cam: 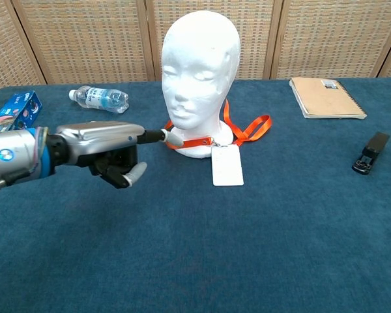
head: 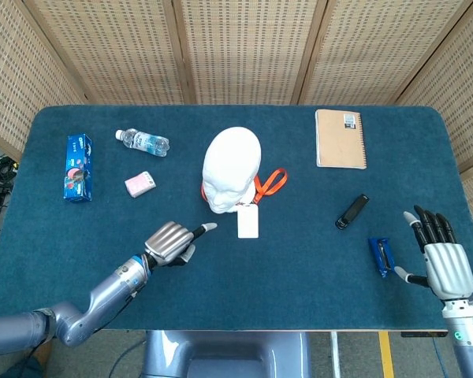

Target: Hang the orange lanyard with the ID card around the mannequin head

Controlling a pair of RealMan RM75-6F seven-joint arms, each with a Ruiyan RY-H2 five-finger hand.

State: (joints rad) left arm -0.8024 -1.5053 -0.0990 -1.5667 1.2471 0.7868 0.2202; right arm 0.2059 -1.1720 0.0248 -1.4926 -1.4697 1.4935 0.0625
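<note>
The orange lanyard [cam: 244, 129] already encircles the base of the white mannequin head [cam: 201, 68], which stands upright near the middle of the worktop [head: 299, 276]. The strap runs round the neck, with a slack loop trailing on the cloth on the side toward the notebook. The ID card [cam: 226, 164] hangs from its clip at the front of the neck and lies flat on the worktop, touching or just clear of the base; the views do not settle which.

Judgement: the hanging itself appears done. What may be left is tidying of the slack loop, if required, and retiring the arms.

The left hand [head: 171, 241] hovers low over the worktop in front of the head, fingers curled in with one finger extended toward the strap at the neck. It holds nothing; whether the fingertip touches the strap cannot be told.

The right hand [head: 444, 261] stands near the front right corner, fingers spread wide and empty, just beside a small blue packet [head: 382, 256] and well apart from the head.

Other items noted: a spiral notebook [head: 340, 138] toward the far right edge, a black stapler [head: 351, 211], a water bottle [head: 142, 142], a blue box [head: 78, 157] near the left edge, and a small pink pack [head: 139, 183].
</note>
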